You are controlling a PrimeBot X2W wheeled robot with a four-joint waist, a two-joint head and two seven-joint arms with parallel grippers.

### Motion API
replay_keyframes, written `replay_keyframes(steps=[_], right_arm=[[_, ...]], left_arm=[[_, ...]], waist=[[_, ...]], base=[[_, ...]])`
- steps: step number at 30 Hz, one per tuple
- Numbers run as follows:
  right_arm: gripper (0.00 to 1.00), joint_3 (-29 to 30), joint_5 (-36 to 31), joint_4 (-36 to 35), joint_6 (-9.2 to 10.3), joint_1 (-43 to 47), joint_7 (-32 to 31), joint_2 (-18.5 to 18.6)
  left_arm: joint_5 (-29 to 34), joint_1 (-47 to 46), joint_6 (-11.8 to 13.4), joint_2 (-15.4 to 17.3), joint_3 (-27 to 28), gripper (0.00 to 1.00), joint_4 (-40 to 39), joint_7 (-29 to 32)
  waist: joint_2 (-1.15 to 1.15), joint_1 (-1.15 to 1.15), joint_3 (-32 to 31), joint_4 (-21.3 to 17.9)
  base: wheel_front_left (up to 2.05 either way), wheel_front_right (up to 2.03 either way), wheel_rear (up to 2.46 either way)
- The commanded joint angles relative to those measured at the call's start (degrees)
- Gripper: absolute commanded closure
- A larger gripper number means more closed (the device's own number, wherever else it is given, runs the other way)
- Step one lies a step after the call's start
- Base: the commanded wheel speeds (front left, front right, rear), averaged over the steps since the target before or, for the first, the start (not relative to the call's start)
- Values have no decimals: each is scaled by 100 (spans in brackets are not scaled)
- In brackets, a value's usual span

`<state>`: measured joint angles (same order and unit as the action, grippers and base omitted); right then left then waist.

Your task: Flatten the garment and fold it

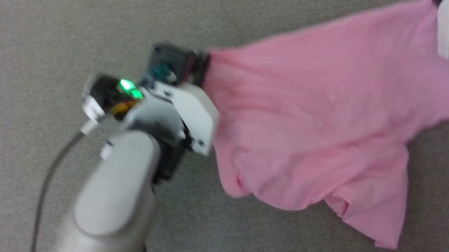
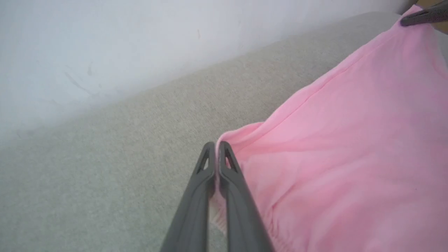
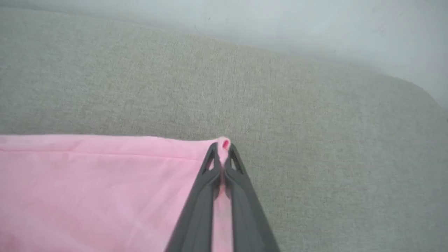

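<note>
Item: garment, pink, centre-right of head view, against grey surface.
My left gripper and right gripper: both pinched closed on its top-edge corners.
Handling, as I judge: light, limp, sagging lower right. Best gripped at corners or hems, under tension.
</note>
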<state>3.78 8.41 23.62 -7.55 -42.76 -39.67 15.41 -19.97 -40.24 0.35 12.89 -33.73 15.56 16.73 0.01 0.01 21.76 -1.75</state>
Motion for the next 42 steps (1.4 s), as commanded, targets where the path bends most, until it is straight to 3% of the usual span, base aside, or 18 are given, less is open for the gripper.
replay_keyframes(steps=[1,8,14,20,25,29,34,38,42], right_arm=[[100,-73,23,-109,6,-241,130,36],[100,-335,-198,-378,6,-1388,948,71],[100,-543,-504,-480,6,-2487,1715,147],[100,-607,-807,-448,6,-3425,2509,158],[100,-596,-1062,-286,6,-3728,2835,109],[100,-774,-895,-132,6,-3362,2752,63],[100,-1318,-325,-165,6,-2092,2442,204],[100,-1611,321,-616,6,-708,2052,361],[100,-1536,762,-1396,6,823,1448,637]], left_arm=[[84,-323,-54,133,113,100,-66,-67],[492,-1748,-68,716,543,100,-49,-263],[942,-2951,233,977,877,100,156,-758],[1162,-3883,508,1113,1211,100,416,-1650],[1162,-4103,706,1124,1387,100,685,-2195],[1032,-3614,573,1083,1256,100,955,-2252],[829,-2341,226,1049,867,100,1186,-2183],[453,-1047,4,1005,668,100,1009,-2022],[212,297,-20,978,369,100,463,-1712]], waist=[[-1,-1,79,-103],[-1,-1,396,-336],[-1,-1,660,-480],[-1,-1,811,-560],[-1,-1,759,-566],[-1,-1,600,-499],[-1,-1,283,-435],[-1,-1,-50,-368],[-1,-1,-383,-255]], base=[[0,0,0],[0,0,0],[0,0,0],[0,0,0],[0,0,0],[0,0,0],[0,0,0],[0,0,0],[0,0,0]])
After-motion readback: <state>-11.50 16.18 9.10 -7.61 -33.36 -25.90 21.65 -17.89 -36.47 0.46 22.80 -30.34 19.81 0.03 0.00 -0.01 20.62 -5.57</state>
